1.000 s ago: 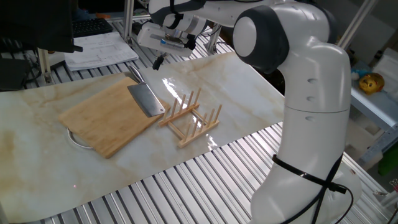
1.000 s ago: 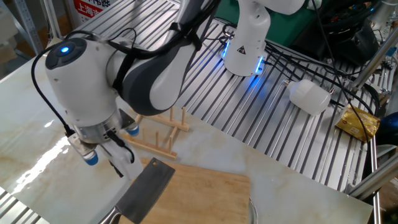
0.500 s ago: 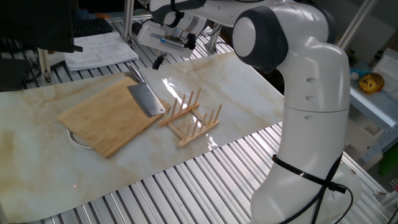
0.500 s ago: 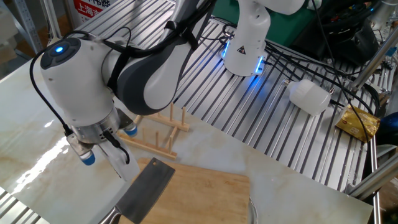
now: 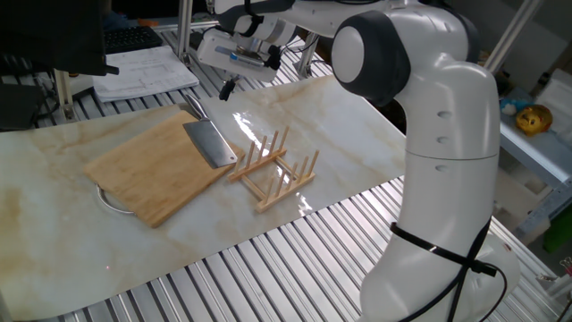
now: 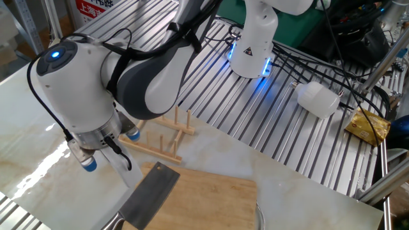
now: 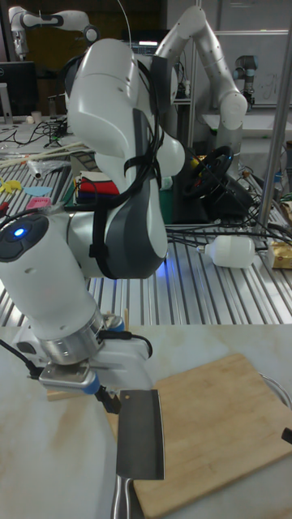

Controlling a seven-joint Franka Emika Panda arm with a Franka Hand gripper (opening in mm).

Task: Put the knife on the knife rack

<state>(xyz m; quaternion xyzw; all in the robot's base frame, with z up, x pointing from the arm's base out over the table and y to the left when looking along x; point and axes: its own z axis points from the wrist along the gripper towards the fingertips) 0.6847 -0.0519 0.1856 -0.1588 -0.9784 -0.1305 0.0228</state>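
- On the bamboo cutting board, left of centre in one fixed view, you find the knife. It lies flat at the board's upper right edge, and its short steel handle passes over that edge toward the top of the frame.
- You see the gripper in the air above the handle end, apart from the knife. It holds nothing. In the tall fixed view one dark fingertip shows just left of the blade's upper corner. The fingers are pressed together.
- The knife's long axis runs from the handle at the upper left down to the blade's square end at the lower right. That end points toward the knife rack, which stands on the marble just beside the board.
- Risk, in my judgement: the handle is low and short, so a descent that is a little off can push the knife along the board instead of gripping it.
- The broad blade is heavy against the handle. You should expect it to swing down in the grip, and then it can hit the rack's pegs and shift or tip this light rack.
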